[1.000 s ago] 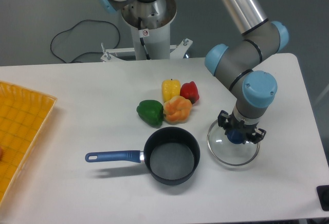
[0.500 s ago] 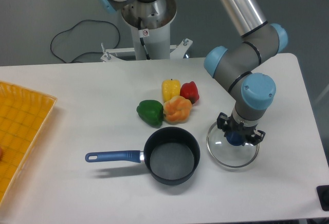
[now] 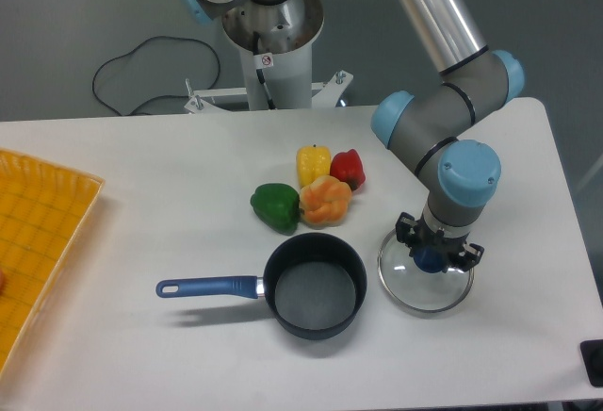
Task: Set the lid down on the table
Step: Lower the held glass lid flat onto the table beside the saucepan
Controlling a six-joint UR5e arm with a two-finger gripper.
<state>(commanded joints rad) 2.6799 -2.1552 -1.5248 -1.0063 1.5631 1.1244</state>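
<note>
On the far left I see a yellow tray, cut off by the edge, so I can't tell what is in it. Next comes the pot with its blue handle, open and empty, and behind it four peppers: green, yellow, orange and red. Just right of the pot is the lid, down low at the white table. I think it lies flat on the top, but I can't be sure its rim touches all the way round. It is glass with a thin metal rim, so I judge it stiff, a bit heavy, slippery and easy to crack. The small blue knob in the middle looks like the best place to hold it. My gripper is right over that knob. The fingers sit close on both sides of it, and I think they are holding it, but the wrist hides the tips, so I can't tell.
</note>
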